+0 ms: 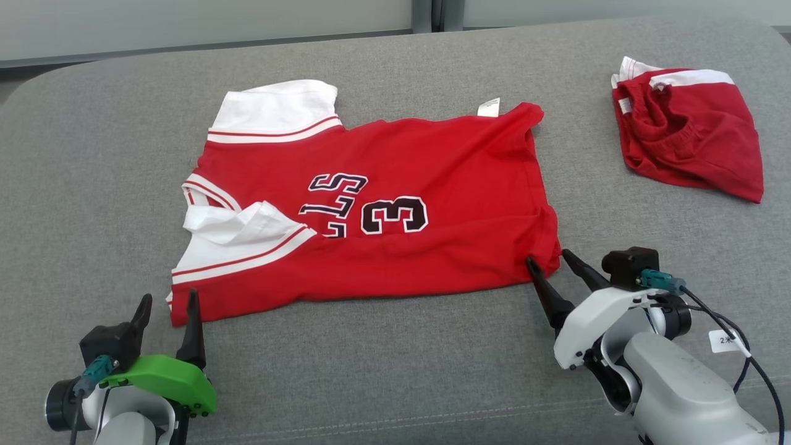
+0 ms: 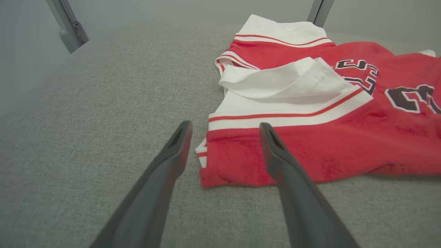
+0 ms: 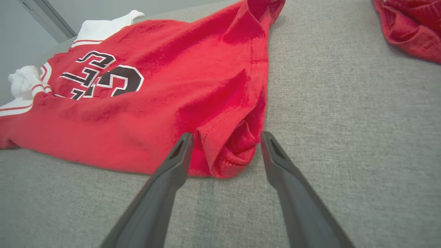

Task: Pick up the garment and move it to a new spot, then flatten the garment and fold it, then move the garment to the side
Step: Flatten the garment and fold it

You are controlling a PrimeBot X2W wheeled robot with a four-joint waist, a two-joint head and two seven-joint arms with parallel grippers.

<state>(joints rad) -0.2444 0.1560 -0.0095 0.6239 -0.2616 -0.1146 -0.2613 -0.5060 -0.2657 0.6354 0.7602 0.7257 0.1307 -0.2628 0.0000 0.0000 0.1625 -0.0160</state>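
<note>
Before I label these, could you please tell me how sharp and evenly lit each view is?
Head view: soft even light, jersey sharp, thin shadow under its near hem. Left wrist view: wide-angle stretch, left pincer looms large, far cushion hazy. Right wrist view: jersey crisp by the right pincer, background blurred.

Black number 3 and letters LLS on red jersey [image 1: 432,161], cable tag [image 1: 724,340] print illegible

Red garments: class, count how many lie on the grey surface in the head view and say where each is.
2. The spread jersey lies in the middle; the bunched garment lies at the far right, apart from it. Nothing else seems hidden.
</note>
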